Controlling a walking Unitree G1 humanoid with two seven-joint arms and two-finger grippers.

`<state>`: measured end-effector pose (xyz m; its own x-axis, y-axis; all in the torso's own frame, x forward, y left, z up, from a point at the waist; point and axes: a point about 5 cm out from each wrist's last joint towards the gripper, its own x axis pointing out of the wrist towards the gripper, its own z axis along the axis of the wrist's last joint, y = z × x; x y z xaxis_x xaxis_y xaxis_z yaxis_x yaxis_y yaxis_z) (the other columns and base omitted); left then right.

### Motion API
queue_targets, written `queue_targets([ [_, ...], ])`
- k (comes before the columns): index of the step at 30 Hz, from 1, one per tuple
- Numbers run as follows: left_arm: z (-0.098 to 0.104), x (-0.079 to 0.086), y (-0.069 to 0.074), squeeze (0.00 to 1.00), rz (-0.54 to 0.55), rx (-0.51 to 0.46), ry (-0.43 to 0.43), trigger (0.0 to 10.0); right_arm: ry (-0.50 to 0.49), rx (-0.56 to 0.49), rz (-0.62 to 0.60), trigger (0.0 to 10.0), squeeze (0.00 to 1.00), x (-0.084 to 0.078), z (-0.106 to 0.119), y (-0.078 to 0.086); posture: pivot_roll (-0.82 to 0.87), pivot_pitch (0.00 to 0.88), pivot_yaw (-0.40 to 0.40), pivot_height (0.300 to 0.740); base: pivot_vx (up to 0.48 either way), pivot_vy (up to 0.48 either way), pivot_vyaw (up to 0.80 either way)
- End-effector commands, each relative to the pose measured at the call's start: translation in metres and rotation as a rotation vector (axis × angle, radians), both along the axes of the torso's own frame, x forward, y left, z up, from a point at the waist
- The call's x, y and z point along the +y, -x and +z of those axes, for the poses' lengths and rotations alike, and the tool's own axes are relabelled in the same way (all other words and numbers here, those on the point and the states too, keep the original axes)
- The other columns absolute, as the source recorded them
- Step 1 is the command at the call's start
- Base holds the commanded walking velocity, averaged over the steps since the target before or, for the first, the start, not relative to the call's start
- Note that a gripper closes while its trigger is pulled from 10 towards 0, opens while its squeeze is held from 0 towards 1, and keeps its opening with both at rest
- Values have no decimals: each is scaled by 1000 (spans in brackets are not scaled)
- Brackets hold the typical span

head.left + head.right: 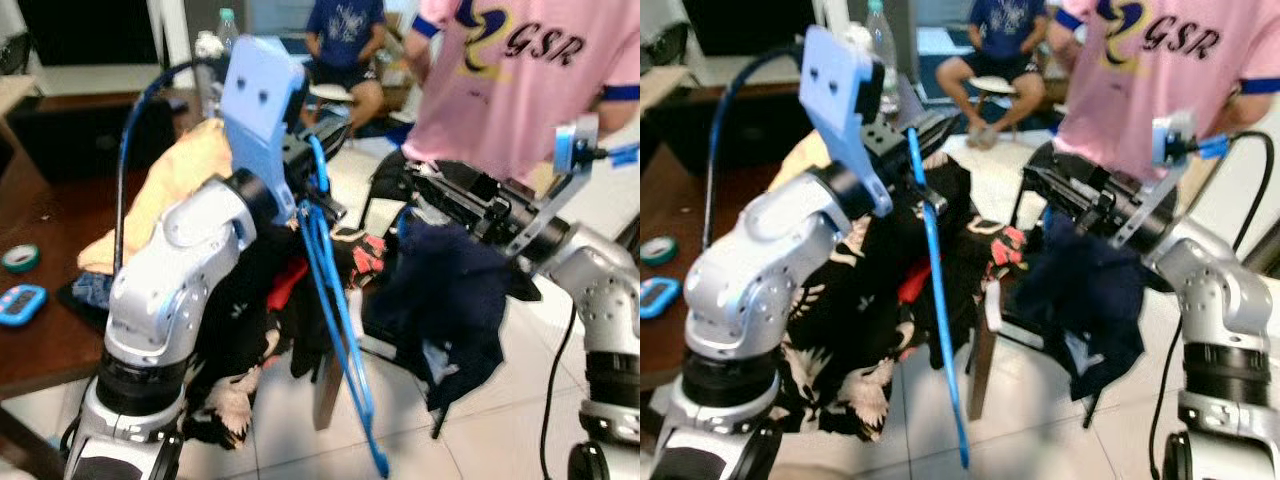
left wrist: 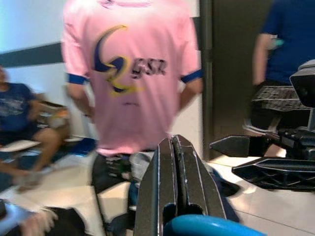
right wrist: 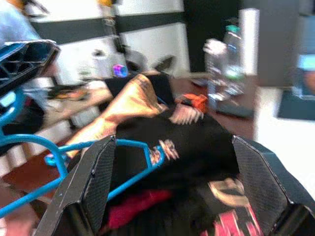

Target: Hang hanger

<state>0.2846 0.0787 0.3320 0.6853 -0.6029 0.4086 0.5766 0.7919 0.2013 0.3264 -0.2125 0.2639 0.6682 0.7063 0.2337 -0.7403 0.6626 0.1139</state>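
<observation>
Left gripper (image 2: 174, 187) clamped tight on blue hanger (image 1: 335, 330), long axis hanging steeply floorward; right gripper (image 3: 172, 182) wide open, empty, just beside hanger's right

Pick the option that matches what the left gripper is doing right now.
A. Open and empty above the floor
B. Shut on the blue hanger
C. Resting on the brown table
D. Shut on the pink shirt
B: the left gripper has its jaws pressed together on the blue hanger, which hangs down from it toward the floor.
</observation>
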Motion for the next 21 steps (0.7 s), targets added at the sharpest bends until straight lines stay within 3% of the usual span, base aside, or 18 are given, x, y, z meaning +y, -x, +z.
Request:
queue_targets([
  [1,-1,0,1,0,-7,-4,6,10000,46,17,-47,10000,0,1,-2,-6,43,0,-82,740,-259,0,-763],
  [5,-2,7,0,0,-9,-10,7,10000,88,8,-136,10000,0,-11,8,-12,42,0,-81,740,-65,0,-766],
  [12,-5,13,-4,0,-5,-4,-9,10000,106,-12,-169,10000,0,-19,19,-14,43,0,-81,740,0,0,-763],
  [13,-11,17,-10,0,-15,27,-17,10000,167,-26,-172,10000,0,-24,27,-13,40,0,-81,740,0,0,-763],
  [15,-11,17,-10,0,-15,27,-17,10000,167,-26,-172,10000,0,-24,27,-13,40,0,-81,740,0,0,-763],
  [16,-23,24,-22,0,-14,90,-42,10000,299,-25,-149,10000,0,-24,33,-11,38,0,-78,740,0,0,-763],
  [18,-23,24,-22,0,-14,90,-42,10000,299,-25,-149,10000,0,-24,33,-11,38,0,-78,740,0,0,-763],
  [19,-34,32,-36,0,-5,175,-39,10000,408,-1,-131,10000,0,-22,37,-11,38,0,-75,740,0,0,-750],
  [21,-34,32,-36,0,-5,175,-39,10000,408,-1,-131,10000,0,-22,37,-11,38,0,-75,740,0,0,-750],
])
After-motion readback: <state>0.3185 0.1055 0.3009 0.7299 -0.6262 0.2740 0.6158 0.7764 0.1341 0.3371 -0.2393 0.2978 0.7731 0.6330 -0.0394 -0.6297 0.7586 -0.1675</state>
